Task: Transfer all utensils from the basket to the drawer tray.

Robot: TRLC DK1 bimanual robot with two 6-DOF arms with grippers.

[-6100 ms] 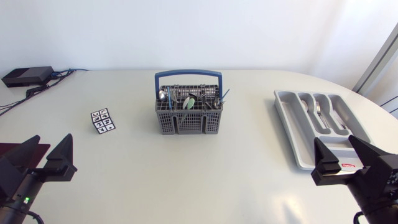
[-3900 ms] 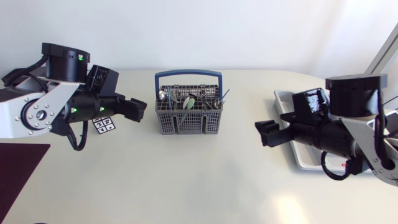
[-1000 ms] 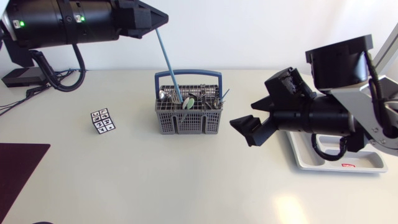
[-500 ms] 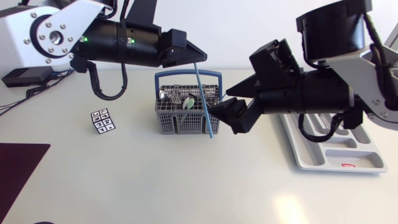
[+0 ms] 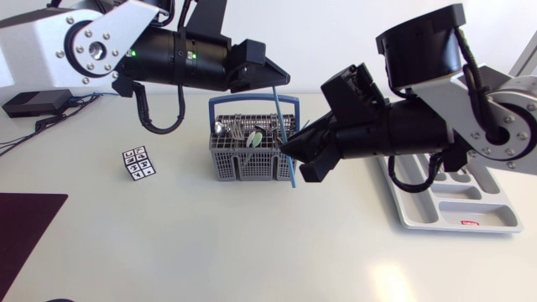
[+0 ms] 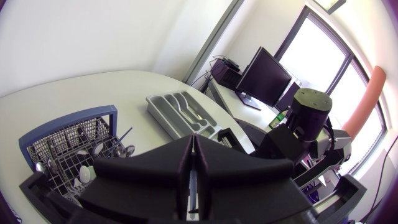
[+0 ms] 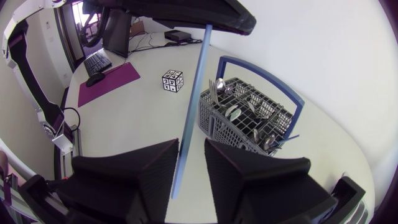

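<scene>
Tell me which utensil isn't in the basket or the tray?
The long blue utensil: the left gripper holds it, lower end between the right gripper's open fingers. The other utensils stand in the basket or lie in the tray.

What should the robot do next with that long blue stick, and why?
Probably close the right fingers on the blue stick. The left fingers grip its top end, and it hangs down between the open right fingers. The tray lies on the right arm's side, so a handover looks sensible.

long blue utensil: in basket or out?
Out: the blue utensil hangs from the left tool, clear of the basket, between open fingers of the right tool.
</scene>
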